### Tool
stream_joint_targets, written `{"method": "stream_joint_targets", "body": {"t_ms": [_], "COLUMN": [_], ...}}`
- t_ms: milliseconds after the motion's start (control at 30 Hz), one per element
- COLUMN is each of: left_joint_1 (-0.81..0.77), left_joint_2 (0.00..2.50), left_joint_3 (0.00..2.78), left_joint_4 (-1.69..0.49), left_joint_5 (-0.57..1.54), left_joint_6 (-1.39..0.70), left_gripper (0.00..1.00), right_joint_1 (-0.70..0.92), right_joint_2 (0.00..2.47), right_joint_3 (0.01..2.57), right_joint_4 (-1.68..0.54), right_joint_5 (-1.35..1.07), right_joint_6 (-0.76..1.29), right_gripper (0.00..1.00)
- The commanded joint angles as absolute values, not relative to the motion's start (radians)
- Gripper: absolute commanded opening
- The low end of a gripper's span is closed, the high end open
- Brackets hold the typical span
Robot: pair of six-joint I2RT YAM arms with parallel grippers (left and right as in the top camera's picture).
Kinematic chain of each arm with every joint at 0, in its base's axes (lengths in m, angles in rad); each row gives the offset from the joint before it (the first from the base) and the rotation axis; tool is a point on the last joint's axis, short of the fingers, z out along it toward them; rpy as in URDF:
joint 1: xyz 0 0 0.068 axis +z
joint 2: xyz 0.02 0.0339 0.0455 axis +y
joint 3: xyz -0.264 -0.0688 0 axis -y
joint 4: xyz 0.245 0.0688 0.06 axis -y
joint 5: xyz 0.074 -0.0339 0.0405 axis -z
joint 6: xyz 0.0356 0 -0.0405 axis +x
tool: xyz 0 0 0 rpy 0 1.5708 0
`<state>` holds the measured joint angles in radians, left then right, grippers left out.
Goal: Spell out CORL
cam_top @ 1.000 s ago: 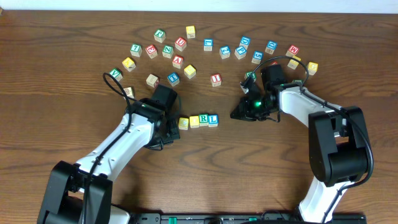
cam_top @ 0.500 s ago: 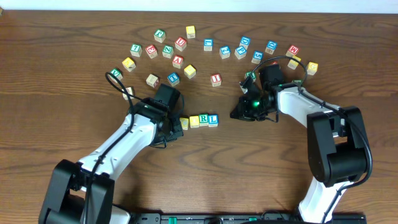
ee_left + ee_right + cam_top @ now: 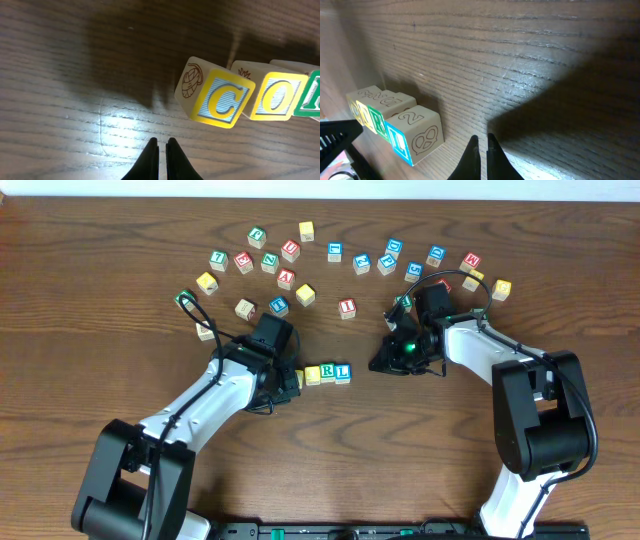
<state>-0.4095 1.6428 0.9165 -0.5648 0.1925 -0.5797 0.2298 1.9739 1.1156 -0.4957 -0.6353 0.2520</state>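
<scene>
The left arm had slid closer to the row's end since the earlier frame, and the left gripper [image 3: 162, 142] was clenched on nothing. The C cube [image 3: 220, 100] sat just ahead and right of its tips (skewed out of line), beside the O cube [image 3: 272, 97], then the R cube [image 3: 328, 372] and L cube [image 3: 402, 137]. The right gripper [image 3: 482, 138], also clenched and empty, stood over the tabletop [image 3: 400, 450], with the L cube ahead to its left, apart.
</scene>
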Motion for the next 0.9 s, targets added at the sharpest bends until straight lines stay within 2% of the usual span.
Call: {"method": "stream_joint_targets", "body": {"t_ms": [0, 700, 867], "left_joint_1": [-0.411, -0.411, -0.411], "left_joint_2": [1.668, 1.728, 1.728], "left_joint_3": [0.905, 0.936, 0.936], "left_joint_4": [-0.554, -0.487, -0.411], "left_joint_5": [0.229, 0.266, 0.273], "left_joint_6": [-0.538, -0.501, -0.502], "left_gripper": [0.07, 0.07, 0.07], "right_joint_1": [0.237, 0.237, 0.237], "right_joint_2": [1.980, 1.980, 1.980], "right_joint_3": [1.109, 1.109, 1.109], "right_joint_4": [-0.492, -0.489, -0.489], "right_joint_5": [-0.638, -0.638, -0.638], "right_joint_6": [0.258, 0.266, 0.266], "right_gripper": [0.01, 0.01, 0.01]}}
